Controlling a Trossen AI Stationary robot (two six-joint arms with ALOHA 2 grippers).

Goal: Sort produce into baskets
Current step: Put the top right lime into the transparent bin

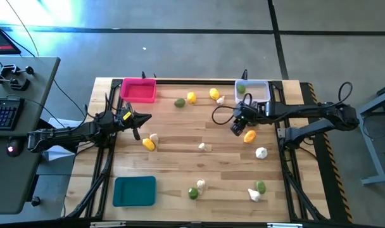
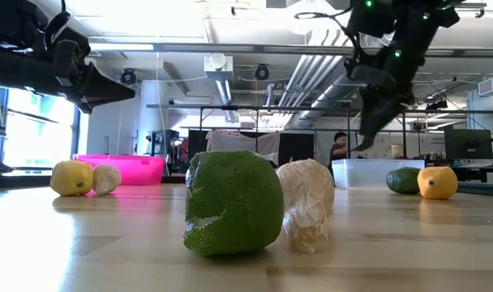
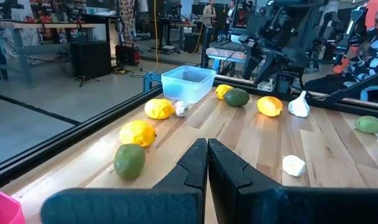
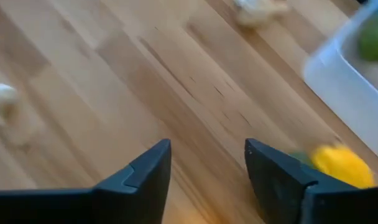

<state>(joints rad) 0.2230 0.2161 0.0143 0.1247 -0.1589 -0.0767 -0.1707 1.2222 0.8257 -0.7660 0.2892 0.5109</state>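
Right gripper [image 1: 237, 126] hovers with jaws parted and empty, just short of the clear bin [image 1: 261, 93], which already holds a lime [image 1: 241, 89]. Its arm reaches in from the right edge, wrist angled down. Next pick is best made by centring over the lemon [image 1: 249, 136] just beside it, then descending straight. Left gripper [image 1: 137, 118] waits closed and empty near the pink bin [image 1: 139, 90]; the remaining produce lies scattered across the table [image 1: 180, 171].

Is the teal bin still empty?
Yes, the teal bin shows only its bare floor in the high view.
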